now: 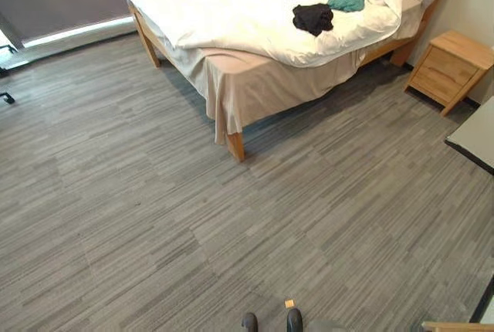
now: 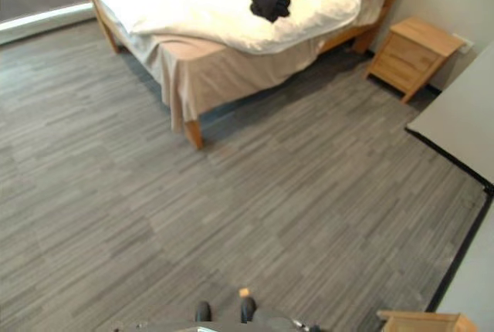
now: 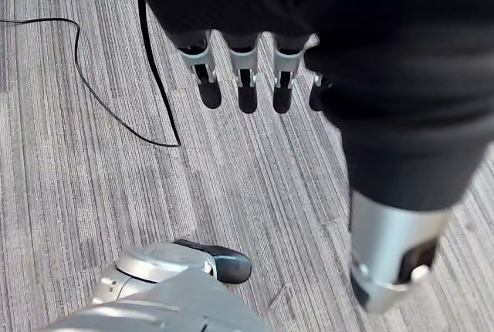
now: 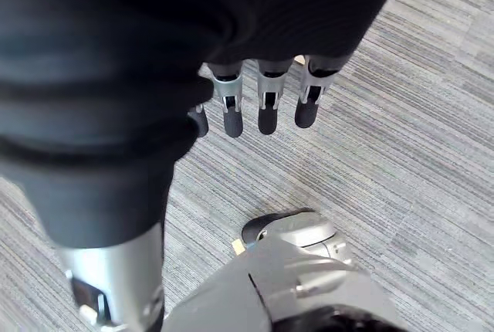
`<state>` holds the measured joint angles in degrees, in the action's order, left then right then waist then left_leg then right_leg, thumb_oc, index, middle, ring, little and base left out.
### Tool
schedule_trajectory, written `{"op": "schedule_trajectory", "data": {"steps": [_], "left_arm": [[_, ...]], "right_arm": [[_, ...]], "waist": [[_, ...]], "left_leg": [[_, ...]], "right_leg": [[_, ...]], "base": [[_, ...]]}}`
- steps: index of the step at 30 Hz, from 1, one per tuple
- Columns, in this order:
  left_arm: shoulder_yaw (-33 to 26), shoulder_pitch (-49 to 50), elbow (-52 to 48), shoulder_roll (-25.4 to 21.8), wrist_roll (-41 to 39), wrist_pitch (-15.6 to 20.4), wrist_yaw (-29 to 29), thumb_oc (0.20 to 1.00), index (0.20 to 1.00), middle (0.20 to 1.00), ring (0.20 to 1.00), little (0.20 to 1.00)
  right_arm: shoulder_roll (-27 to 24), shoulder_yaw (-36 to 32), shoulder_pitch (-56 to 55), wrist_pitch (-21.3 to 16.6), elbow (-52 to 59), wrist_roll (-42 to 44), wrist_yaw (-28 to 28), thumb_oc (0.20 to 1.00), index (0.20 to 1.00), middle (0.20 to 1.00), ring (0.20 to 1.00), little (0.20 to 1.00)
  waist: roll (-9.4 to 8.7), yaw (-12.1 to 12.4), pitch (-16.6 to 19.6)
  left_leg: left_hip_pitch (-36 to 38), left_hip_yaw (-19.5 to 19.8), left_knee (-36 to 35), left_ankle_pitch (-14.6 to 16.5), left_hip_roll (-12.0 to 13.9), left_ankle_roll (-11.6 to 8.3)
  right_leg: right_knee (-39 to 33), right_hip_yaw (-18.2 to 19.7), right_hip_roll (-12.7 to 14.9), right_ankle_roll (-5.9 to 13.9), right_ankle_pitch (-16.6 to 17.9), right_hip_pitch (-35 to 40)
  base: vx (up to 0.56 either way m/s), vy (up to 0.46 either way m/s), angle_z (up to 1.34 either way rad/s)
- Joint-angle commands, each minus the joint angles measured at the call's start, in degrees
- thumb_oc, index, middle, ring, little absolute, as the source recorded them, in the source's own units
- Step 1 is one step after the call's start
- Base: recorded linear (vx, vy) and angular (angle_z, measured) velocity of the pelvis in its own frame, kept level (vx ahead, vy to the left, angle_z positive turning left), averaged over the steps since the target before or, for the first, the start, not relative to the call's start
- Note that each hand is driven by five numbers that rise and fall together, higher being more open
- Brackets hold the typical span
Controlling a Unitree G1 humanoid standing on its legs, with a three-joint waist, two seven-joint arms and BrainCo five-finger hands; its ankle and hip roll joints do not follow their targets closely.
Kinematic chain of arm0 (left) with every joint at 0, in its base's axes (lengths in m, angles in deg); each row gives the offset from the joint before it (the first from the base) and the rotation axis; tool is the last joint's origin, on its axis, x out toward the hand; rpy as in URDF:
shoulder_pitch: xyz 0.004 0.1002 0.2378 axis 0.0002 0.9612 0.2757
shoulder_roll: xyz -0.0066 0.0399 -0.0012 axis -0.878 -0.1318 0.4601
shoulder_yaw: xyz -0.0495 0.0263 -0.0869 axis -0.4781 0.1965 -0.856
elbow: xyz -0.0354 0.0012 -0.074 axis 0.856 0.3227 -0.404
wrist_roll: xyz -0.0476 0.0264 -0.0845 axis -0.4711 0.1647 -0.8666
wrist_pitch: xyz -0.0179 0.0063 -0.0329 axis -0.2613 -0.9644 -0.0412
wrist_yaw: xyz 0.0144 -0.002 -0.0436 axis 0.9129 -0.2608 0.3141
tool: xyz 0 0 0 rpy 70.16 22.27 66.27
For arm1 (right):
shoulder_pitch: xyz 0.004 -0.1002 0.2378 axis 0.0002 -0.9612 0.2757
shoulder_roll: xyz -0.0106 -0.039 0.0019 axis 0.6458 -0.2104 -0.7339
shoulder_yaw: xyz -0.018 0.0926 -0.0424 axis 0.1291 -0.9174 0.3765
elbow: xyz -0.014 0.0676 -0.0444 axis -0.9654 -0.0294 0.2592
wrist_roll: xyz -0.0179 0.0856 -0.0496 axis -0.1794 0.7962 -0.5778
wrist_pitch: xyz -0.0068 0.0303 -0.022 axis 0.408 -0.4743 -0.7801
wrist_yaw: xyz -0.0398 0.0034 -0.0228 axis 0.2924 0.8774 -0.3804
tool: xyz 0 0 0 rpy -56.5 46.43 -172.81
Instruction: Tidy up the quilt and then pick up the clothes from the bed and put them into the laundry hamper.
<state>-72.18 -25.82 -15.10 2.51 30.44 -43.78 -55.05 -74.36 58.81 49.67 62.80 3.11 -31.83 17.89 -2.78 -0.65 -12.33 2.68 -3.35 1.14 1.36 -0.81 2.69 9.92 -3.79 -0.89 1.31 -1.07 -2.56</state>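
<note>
- Illumination: bright and even; daylight enters at the window base (image 1: 77, 32) beyond the bed (image 1: 231, 77)
- Glare: the white quilt (image 1: 255, 8) is overexposed, with little fold detail left
- Shadows: a soft dark band lies on the floor (image 1: 154, 216) under the bed's near side
- Focus: floor grain is sharp in both eye views
- Wrist views: the dark cover of the left robot hand (image 3: 309, 31) and of the right robot hand (image 4: 116, 54) is blurred by closeness

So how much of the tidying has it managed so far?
Nothing looks done yet. The white quilt lies rumpled on the bed, with the black garment and green garment on top. The left hand and right hand hang open, holding nothing. All steps remain.
</note>
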Motion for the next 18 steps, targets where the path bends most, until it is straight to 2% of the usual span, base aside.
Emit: {"op": "schedule_trajectory", "data": {"steps": [1,3,4,6,7,8,10,11,14,16,17,18], "left_arm": [[-0.1,0.7,2.3,0.7,3.2,-1.0,1.2,1.0,1.0,1.0,1.0,1.0],[0.2,1.1,2.2,0.2,4.0,-1.8,1.6,1.0,1.0,1.0,1.0,1.0],[0.2,1.5,1.9,-0.3,3.8,-1.9,1.3,1.0,1.0,1.0,1.0,1.0],[0.6,1.5,1.0,-1.0,3.9,-2.4,1.1,1.0,1.0,1.0,1.0,1.0],[1.0,1.4,0.5,-1.4,4.0,-3.1,1.1,1.0,1.0,1.0,1.0,1.0],[1.0,1.4,0.5,-1.4,4.0,-3.1,1.1,1.0,1.0,1.0,1.0,1.0],[1.0,2.0,0.5,-1.5,4.1,-3.6,1.3,1.0,1.0,1.0,1.0,1.0],[0.8,2.3,0.7,-1.4,4.6,-3.7,1.2,1.0,1.0,1.0,1.0,1.0],[0.3,3.1,1.1,-1.1,5.7,-3.7,1.0,1.0,1.0,1.0,1.0,1.0],[0.2,4.1,1.3,-0.5,6.9,-4.0,1.1,1.0,1.0,1.0,1.0,1.0],[0.1,4.3,1.4,-0.3,7.0,-4.2,1.3,1.0,1.0,1.0,1.0,1.0],[-0.1,4.9,1.5,0.4,7.9,-4.7,1.5,1.0,1.0,1.0,1.0,1.0]], "right_arm": [[0.9,1.4,-1.2,-0.6,0.6,1.6,-0.3,1.0,1.0,1.0,1.0,1.0],[1.0,1.2,-1.4,0.1,1.3,1.6,-0.5,1.0,1.0,1.0,1.0,1.0],[1.2,1.4,-1.8,0.4,1.2,1.2,-0.5,1.0,1.0,1.0,1.0,1.0],[1.1,1.9,-1.8,1.0,0.9,2.3,-0.4,1.0,1.0,1.0,1.0,1.0],[0.5,1.9,-1.6,2.1,0.5,2.9,-0.7,1.0,1.0,1.0,1.0,1.0],[0.5,1.9,-1.6,2.1,0.5,2.9,-0.7,1.0,1.0,1.0,1.0,1.0],[0.1,0.9,-2.3,3.1,0.3,1.5,-1.4,1.0,1.0,1.0,1.0,1.0],[0.2,0.4,-3.0,3.5,0.3,0.8,-1.5,1.0,1.0,1.0,1.0,1.0],[0.4,0.0,-4.5,4.1,0.4,-0.8,-1.3,1.0,1.0,1.0,1.0,1.0],[0.3,-0.2,-5.9,4.6,-0.1,-2.2,-1.4,1.0,1.0,1.0,1.0,1.0],[0.1,-0.3,-6.1,5.0,-0.2,-2.5,-1.5,1.0,1.0,1.0,1.0,1.0],[-0.7,-0.7,-6.2,5.4,-1.1,-4.1,-1.7,1.0,1.0,1.0,1.0,1.0]], "waist": [[0.34,1.3,0.3],[0.83,1.1,-0.5],[0.46,1.0,-1.2],[-0.14,0.1,-2.4],[-0.83,-1.2,-3.2],[-0.7,-1.2,-3.4],[-1.14,-2.9,-3.8],[-0.96,-3.5,-3.9],[-1.08,-4.4,-3.7],[-1.11,-5.3,-3.2],[-0.95,-5.6,-2.9],[-0.02,-6.5,-1.3]], "left_leg": [[-5.6,1.9,7.0,3.0,-2.7,5.02],[-5.0,1.8,7.3,4.0,-3.3,5.81],[-4.6,1.0,8.2,5.0,-3.8,5.41],[-3.5,0.5,8.5,6.1,-3.9,4.67],[-1.5,0.6,7.9,7.2,-4.3,4.12],[-1.3,0.6,7.9,7.3,-4.2,4.1],[1.9,1.2,7.3,8.7,-4.4,3.63],[3.4,1.6,7.3,9.4,-4.3,3.61],[5.2,2.8,8.0,11.2,-4.8,4.0],[6.4,3.1,10.1,13.7,-5.0,4.17],[6.9,3.2,10.7,14.5,-4.8,3.92],[9.9,3.8,11.8,14.9,-4.0,2.4]], "right_leg": [[14.4,-0.1,8.7,6.11,5.5,-4.5],[18.8,-0.7,9.7,6.18,7.4,-7.2],[14.6,-2.2,10.9,6.93,9.1,-8.1],[8.0,-2.2,9.8,7.65,10.3,-8.9],[0.1,-1.3,8.5,8.59,12.0,-10.3],[-0.1,-1.4,8.4,8.57,12.1,-9.9],[-10.5,-1.0,7.4,9.99,14.5,-11.5],[-12.4,-1.2,7.0,10.31,15.0,-11.9],[-13.3,-0.3,7.0,10.5,15.6,-12.5],[-11.3,0.8,7.0,9.82,14.7,-12.5],[-11.0,1.2,6.8,9.4,14.2,-12.1],[-8.8,2.3,6.0,8.1,12.8,-11.8]], "base": [[0.1,0.155,-0.21],[0.24,0.102,-0.14],[0.34,-0.009,0.14],[0.34,-0.118,0.15],[0.3,-0.106,-0.02],[0.4,-0.121,-0.06],[0.56,-0.13,0.18],[0.7,-0.139,0.35],[0.46,-0.09,0.28],[0.64,-0.17,0.35],[0.76,-0.242,0.5],[0.75,-0.236,0.81]]}}
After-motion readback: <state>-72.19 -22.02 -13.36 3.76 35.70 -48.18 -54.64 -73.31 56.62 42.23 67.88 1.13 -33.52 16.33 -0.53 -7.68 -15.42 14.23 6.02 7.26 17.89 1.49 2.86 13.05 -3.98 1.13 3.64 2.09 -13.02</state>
